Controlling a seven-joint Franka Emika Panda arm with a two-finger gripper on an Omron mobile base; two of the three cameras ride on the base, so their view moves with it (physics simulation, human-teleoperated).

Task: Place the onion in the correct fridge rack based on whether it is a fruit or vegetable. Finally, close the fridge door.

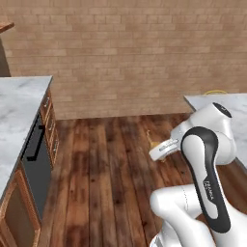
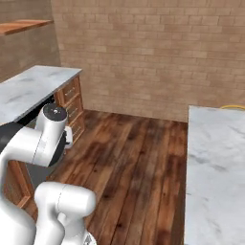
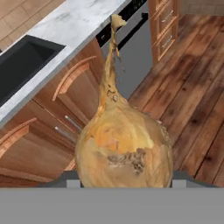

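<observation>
1. One onion [image 3: 124, 151] sits right in front of my hand camera, a golden-brown bulb with its thin stem pointing up and away. It sits between my finger tips at the bottom of that view, so I judge my claw [image 3: 124, 183] is closed on it, part-way in, about as narrow as the bulb allows.
2. From the left base camera, a small tan tip [image 1: 153, 141] pokes out past my wrist, above the wooden floor [image 1: 111, 164]. That is the same onion, carried in the air and resting on nothing.
3. My hand camera also looks down on a marble counter [image 3: 74, 26] with a dark sink [image 3: 22, 61], wooden cabinet doors [image 3: 74, 92] and a grey appliance front [image 3: 135, 52]. None of them is the fridge.
4. I judge the step in hand is carrying, so I should keep the squeeze steady and swing slowly.
5. An onion is a vegetable, so once the fridge comes into sight I should pick the vegetable shelf.
6. Closing the door comes last.
</observation>
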